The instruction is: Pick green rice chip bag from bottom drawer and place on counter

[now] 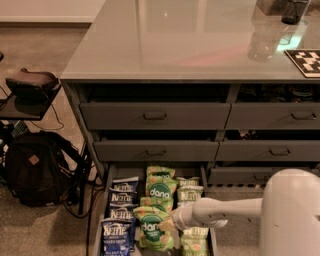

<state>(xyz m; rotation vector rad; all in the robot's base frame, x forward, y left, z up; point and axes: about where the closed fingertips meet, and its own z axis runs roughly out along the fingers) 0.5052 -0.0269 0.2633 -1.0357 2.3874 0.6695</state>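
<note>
The tool [176,219] is held low over the bottom drawer [106,186], right beside the green rice chip bag [152,229], which is being lifted from the middle row. How far the tool is opened cannot be told.

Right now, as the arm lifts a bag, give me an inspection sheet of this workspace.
Surface: counter, glossy grey, reflective.
Job's things: bottom drawer open; front dang bag being lifted from its middle row, more behind it.
Clutter: blue Kettle bags in the left row, pale green bags in the right row; dark cup and checkered board on the counter's far right.
Gripper: gripper low over the drawer, at the front dang bag's right edge.
Cables: cable on the floor left of the drawer.
Surroundings: backpack on the floor at left.
</note>
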